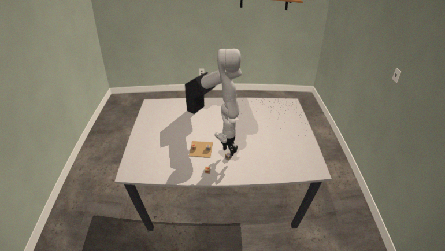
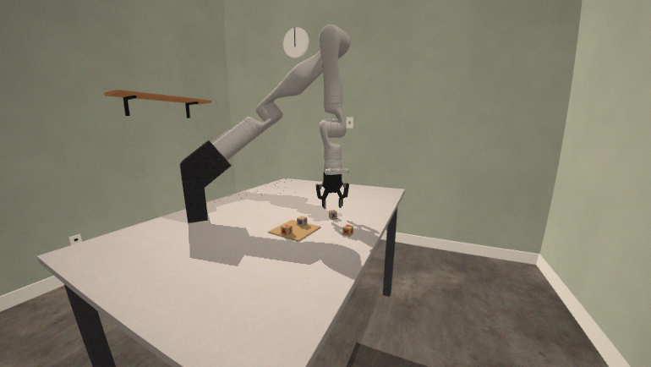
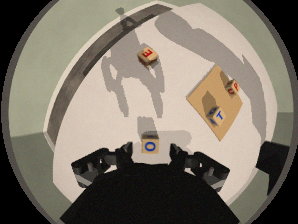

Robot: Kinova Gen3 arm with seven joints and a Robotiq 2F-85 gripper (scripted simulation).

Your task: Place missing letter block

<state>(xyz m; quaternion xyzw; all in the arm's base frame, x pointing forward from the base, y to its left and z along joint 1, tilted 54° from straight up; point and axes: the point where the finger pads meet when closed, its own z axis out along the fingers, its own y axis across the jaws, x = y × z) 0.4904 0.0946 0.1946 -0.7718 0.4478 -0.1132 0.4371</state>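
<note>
My gripper [image 1: 232, 152] [image 2: 333, 205] [image 3: 151, 148] is open and hangs just above a wooden block with a blue O [image 1: 227, 156] [image 2: 333, 214] [image 3: 150, 144] on top. This block lies on the table beside the mat, with a finger on either side of it in the wrist view. The tan mat [image 1: 199, 153] [image 2: 298, 235] [image 3: 202, 98] bears two blocks with a gap between them. One has a blue T [image 1: 207, 146] [image 2: 301, 221] [image 3: 220, 116]. The other has a red letter [image 1: 193, 146] [image 2: 286, 229] [image 3: 232, 87] that is too small to read. A fourth block with a red letter [image 1: 207, 169] [image 2: 347, 230] [image 3: 148, 55] lies off the mat, nearer the table's edge.
The white table [image 1: 274, 149] [image 2: 182, 282] carries the arm's black base [image 1: 195, 93] [image 2: 196, 182] at its far side. The table's edge runs close to the fourth block. The arm's shadow falls across the mat area.
</note>
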